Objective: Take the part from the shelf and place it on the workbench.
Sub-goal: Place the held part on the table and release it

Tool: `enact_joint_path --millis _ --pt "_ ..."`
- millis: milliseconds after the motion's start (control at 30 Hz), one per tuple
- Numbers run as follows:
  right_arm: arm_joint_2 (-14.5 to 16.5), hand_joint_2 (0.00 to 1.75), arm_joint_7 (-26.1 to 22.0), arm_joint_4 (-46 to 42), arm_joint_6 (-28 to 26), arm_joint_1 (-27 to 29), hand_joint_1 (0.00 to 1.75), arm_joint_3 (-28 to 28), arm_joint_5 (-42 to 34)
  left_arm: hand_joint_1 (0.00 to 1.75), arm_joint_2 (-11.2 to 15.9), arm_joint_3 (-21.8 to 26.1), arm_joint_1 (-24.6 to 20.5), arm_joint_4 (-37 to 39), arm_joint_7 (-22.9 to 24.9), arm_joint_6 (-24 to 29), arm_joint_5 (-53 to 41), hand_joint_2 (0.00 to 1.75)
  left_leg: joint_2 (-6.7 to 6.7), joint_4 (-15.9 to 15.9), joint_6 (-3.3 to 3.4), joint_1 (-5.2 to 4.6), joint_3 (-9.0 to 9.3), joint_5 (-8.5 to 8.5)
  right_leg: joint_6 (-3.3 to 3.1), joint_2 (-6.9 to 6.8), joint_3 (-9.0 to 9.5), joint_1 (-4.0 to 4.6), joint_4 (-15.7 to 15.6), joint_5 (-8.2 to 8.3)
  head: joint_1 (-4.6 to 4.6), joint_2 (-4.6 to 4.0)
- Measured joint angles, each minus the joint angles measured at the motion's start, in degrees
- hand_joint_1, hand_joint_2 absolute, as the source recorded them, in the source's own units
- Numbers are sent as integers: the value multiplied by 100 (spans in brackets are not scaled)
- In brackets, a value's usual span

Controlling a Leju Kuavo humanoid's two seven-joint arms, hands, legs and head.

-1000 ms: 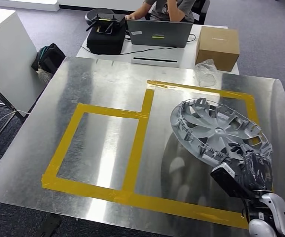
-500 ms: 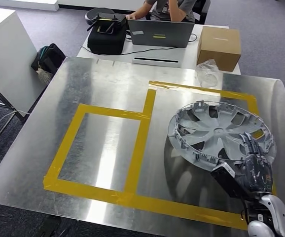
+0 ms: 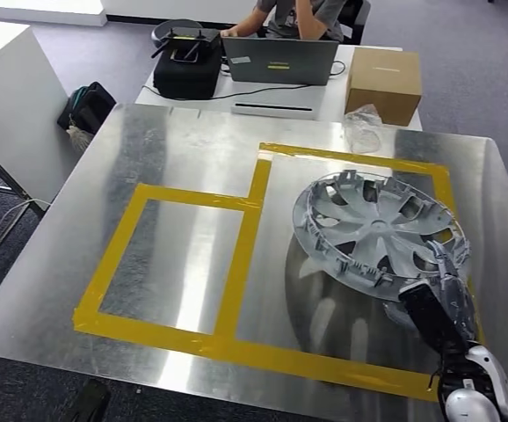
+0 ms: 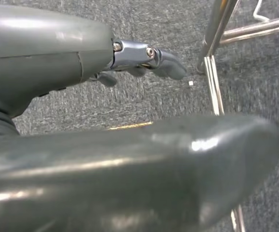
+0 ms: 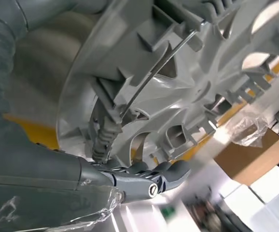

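Steel workbench point(image 3: 171, 167), wheel cover point(image 3: 377, 230) tilted, right hand point(image 3: 452, 294) gripping rim

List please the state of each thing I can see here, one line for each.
Wheel cover: inner side up, tilted, held over the taped table.
Right hand: fingers gripping the cover's rim.
Left hand: holding nothing, hanging over the carpet.
Laptop: lid open.
Cardboard box: closed.
Black case: closed.
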Motion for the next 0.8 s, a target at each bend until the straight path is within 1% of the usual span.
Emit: enact_joint_path --millis 33,67,100,133,167,200,233,267,300,333,367,400,433,467,500,567,600,633,667,700,733,767,800 --pt "60 175 -55 -8 -19 -9 0 -45 -338 0 8 16 8 2 -13 7 0 0 0 -6 -41 8 -5 35 -55 3 -54 1 2 18 -4 0" --pt "110 175 -91 -18 -36 -20 0 -83 -569 0 12 30 19 5 -21 10 0 0 3 -1 -78 16 -25 15 -109 2 -91 1 9 55 -14 0" --pt "152 175 -118 -35 -47 -27 0 -117 -734 0 18 40 33 8 -27 13 0 0 6 90 -115 23 -71 -125 -167 -1 -132 -3 6 109 -23 0" --pt "188 175 -138 -56 -42 -33 0 -150 -890 0 22 48 44 12 -34 15 0 0 10 310 -146 28 -149 -373 -212 -4 -186 -9 2 178 -31 0" --pt "218 175 -156 -77 -22 -35 0 -178 -1066 0 22 50 48 14 -44 16 0 0 13 656 -172 31 -252 -708 -236 -3 -244 -5 4 242 -40 0" --pt "249 175 -174 -96 5 -32 0 -206 -1268 0 22 51 46 16 -54 17 0 0 13 1087 -193 31 -358 -1038 -253 -2 -316 2 7 310 -46 0" --pt "275 175 -188 -111 38 -26 0 -229 -1475 0 20 52 41 18 -65 17 -1 0 13 1474 -207 32 -428 -1261 -257 -3 -396 10 10 371 -49 0" --pt "296 175 -195 -119 62 -21 0 -246 -1642 0 19 53 38 20 -72 17 -2 0 13 1732 -212 33 -432 -1366 -256 -5 -473 19 12 425 -49 0" --pt "315 175 -198 -128 80 -16 0 -264 -1792 0 17 53 37 23 -78 16 -4 0 13 1787 -208 34 -332 -1350 -249 -6 -553 26 16 480 -48 0" --pt "328 175 -198 -137 91 -11 0 -279 -1913 0 17 54 37 25 -82 16 -8 0 13 1637 -198 34 -135 -1263 -237 -5 -626 31 18 534 -49 0" --pt "339 175 -195 -151 101 -9 0 -295 -2026 0 18 54 32 27 -85 16 -15 0 13 1313 -181 35 164 -1169 -220 -3 -684 34 21 588 -49 0" --pt "348 175 -189 -171 116 -4 0 -313 -2170 0 19 54 20 27 -90 16 -25 0 11 889 -158 31 528 -1117 -199 -1 -732 41 26 637 -50 0" --pt "354 175 -179 -195 133 -3 0 -328 -2329 0 20 54 -3 28 -96 16 -36 0 6 488 -120 22 830 -1128 -174 -4 -761 46 31 684 -46 0" --pt "359 175 -167 -216 152 -2 0 -341 -2484 0 21 54 -27 28 -101 16 -44 0 2 191 -81 9 1043 -1159 -147 -9 -778 50 31 732 -42 0" --pt "362 175 -154 -232 167 3 0 -349 -2608 0 25 54 -44 29 -106 16 -49 0 -1 28 -34 -12 1138 -1183 -117 -15 -790 44 20 783 -40 0" --pt "368 175 -135 -240 180 24 0 -355 -2717 0 34 55 -42 32 -108 16 -51 0 11 -39 65 -37 1094 -1120 -49 -15 -815 16 -10 868 -44 0" --pt "370 175 -130 -241 181 47 0 -362 -2733 0 41 56 -33 35 -108 16 -53 0 23 -48 117 -41 1050 -1061 -23 -12 -862 4 36 789 -47 0" --pt "372 175 -127 -242 181 68 0 -373 -2740 0 46 56 -25 38 -108 15 -54 0 37 -58 163 -37 990 -992 -4 -8 -939 1 199 591 -46 0" --pt "372 175 -128 -242 181 82 0 -383 -2742 0 50 56 -25 40 -108 15 -54 0 48 -59 196 -34 916 -923 4 -6 -1042 1 484 301 -45 0" --pt "373 175 -132 -242 182 89 0 -390 -2746 0 53 56 -26 40 -108 15 -55 0 53 -56 220 -39 828 -849 8 -6 -1157 4 866 -19 -38 0" --pt "373 175 -143 -242 185 91 0 -392 -2761 0 54 56 -26 42 -108 16 -56 0 56 -54 230 -46 733 -774 11 -5 -1237 6 1262 -250 -35 0" --pt "373 131 -168 -242 188 93 0 -391 -2784 0 55 56 -25 45 -110 16 -57 0 59 -50 231 -54 635 -701 11 -5 -1257 9 1551 -339 -36 0" --pt "373 87 -211 -242 192 96 0 -390 -2811 0 54 56 -24 50 -113 16 -57 0 61 -45 228 -60 535 -628 8 -5 -1191 12 1674 -293 -38 0"
